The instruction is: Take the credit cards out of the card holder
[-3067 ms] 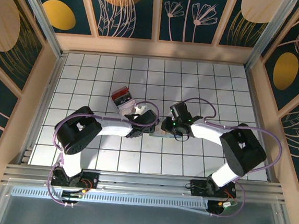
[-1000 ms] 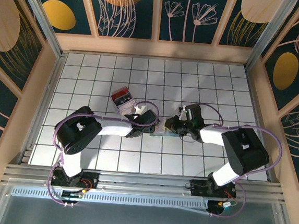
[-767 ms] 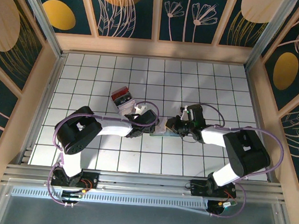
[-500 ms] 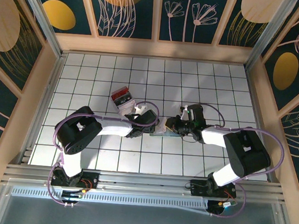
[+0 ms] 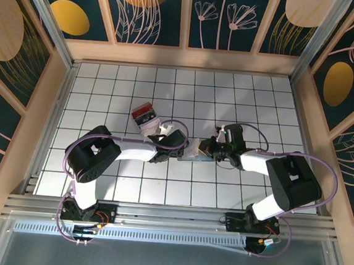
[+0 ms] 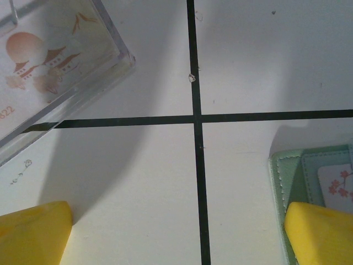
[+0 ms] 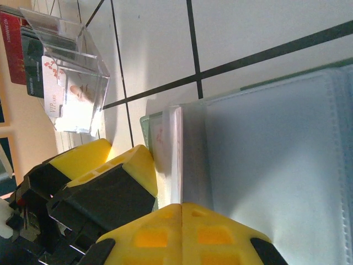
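The white-tiled desk (image 5: 106, 89) with its black grid lines carries everything. From the near edge the left arm (image 5: 132, 148) and the right arm (image 5: 290, 179) fold inward, and their wrists meet near the middle of the desk.

A clear box (image 5: 146, 118) with red-and-white contents stands on the tiles just beyond the left arm's wrist. In the left wrist view its transparent wall fills the upper left corner, apart from the holder.

The card holder (image 5: 194, 157) lies flat between the two wrists. The right wrist view shows it as a pale grey-blue stitched panel (image 7: 276, 149). The left wrist view shows its green stitched corner (image 6: 287, 182) at the right edge.

One of the credit cards (image 6: 337, 186) sits in that corner, whitish with pink blossom print. In the right wrist view a card's thin edge stands out along the holder's left side.

The left gripper (image 6: 176, 237) is released, jaws spread wide. One yellow fingertip (image 6: 322, 234) covers the holder's near corner and the other rests on bare tile.

The right gripper (image 7: 182, 208) is clenched, its yellow fingers pressed together at the holder's edge, where the card's edge runs into their seam. Whether the card is caught between them cannot be told.
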You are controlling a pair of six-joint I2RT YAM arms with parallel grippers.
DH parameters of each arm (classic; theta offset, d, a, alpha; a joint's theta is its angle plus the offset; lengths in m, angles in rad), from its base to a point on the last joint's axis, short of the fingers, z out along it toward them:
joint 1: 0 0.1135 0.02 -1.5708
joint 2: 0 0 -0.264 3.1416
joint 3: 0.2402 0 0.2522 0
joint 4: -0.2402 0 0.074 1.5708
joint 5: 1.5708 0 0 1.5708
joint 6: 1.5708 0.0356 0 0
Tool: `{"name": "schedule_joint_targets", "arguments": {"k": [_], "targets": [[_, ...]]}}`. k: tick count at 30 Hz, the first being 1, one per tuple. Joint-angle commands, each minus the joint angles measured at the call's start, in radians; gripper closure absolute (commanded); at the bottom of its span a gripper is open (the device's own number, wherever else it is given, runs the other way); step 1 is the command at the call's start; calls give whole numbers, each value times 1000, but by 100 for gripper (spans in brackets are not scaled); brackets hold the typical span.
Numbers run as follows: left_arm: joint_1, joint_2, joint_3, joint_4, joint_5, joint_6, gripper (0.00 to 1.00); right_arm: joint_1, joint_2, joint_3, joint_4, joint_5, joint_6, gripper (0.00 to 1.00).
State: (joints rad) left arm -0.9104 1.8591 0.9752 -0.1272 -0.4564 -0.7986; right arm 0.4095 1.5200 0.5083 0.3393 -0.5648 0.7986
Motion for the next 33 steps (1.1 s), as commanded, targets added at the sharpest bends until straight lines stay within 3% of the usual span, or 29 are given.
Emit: {"name": "schedule_joint_targets", "arguments": {"k": [1, 14, 28, 33], "targets": [[1, 54, -11, -117, 26, 5, 1, -12, -30, -8, -41, 39, -29, 100], [2, 43, 25, -114, 5, 11, 1, -36, -55, 19, -140, 93, -85, 100], [2, 4, 4, -71, -6, 6, 1, -49, -50, 15, -121, 92, -95, 100], [2, -43, 8, -21, 20, 61, 1, -50, -52, 7, -106, 82, -87, 100]]}}
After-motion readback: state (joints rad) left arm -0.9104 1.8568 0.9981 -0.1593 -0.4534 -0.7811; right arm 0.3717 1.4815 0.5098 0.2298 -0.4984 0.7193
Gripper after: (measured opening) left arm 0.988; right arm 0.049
